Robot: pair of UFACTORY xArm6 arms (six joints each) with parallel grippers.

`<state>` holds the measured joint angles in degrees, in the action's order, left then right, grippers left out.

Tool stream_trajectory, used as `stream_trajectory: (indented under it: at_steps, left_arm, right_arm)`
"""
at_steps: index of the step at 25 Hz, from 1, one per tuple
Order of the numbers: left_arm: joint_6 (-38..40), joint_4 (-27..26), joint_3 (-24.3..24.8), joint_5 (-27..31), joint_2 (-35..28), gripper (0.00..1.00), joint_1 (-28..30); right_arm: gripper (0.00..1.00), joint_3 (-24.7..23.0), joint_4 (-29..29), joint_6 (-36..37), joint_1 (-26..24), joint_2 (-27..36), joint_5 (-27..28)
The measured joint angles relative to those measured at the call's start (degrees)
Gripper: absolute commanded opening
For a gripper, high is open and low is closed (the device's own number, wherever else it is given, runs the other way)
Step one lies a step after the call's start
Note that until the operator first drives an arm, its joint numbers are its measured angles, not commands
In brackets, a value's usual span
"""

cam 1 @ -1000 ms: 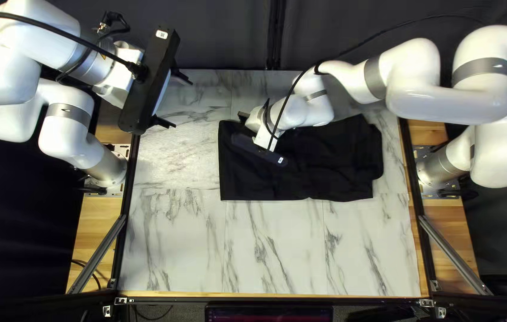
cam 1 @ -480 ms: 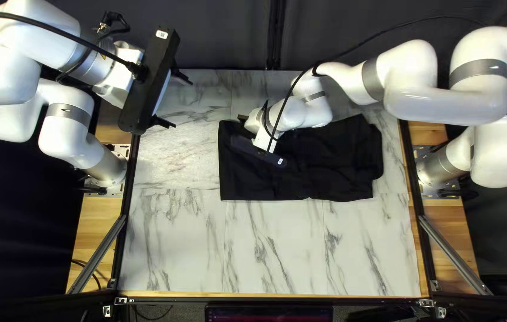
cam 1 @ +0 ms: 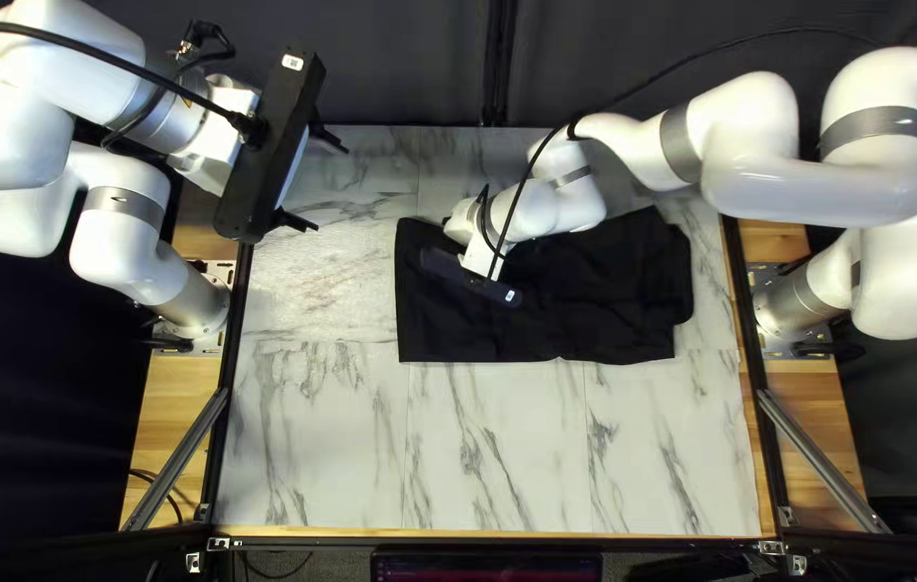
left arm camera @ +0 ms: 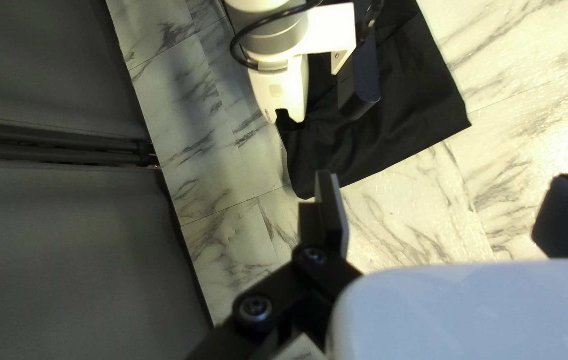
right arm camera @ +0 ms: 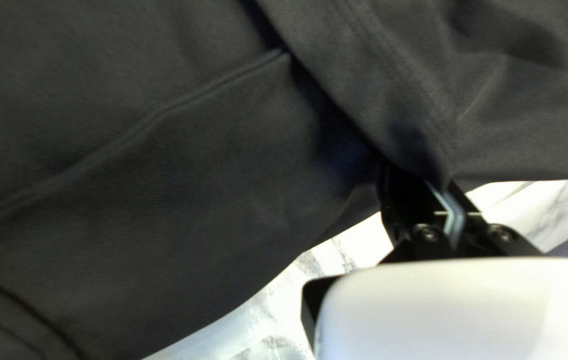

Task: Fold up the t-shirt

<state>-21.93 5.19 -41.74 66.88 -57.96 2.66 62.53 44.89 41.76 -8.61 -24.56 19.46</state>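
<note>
Right jaws shifted slightly; we have them pinched on the black t-shirt, cloth bunched beside them. Left jaws open, well apart from it.

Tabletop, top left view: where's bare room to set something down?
Bare: the strip between shirt and the table's near edge; also the patch between shirt and left arm's base. Crowded: shirt's far side, under the right arm.

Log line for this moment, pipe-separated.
fold t-shirt | right gripper shut on its edge | left gripper open, away from it
</note>
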Motion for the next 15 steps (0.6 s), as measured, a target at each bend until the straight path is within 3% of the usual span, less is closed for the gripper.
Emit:
stream_trajectory:
  at_steps: [15]
  left_arm:
    - [0.0,0.0,0.0,0.0,0.0,1.0,0.0]
  right_arm:
    - [0.0,-2.56,-2.75,-2.88,5.66,6.59,8.77]
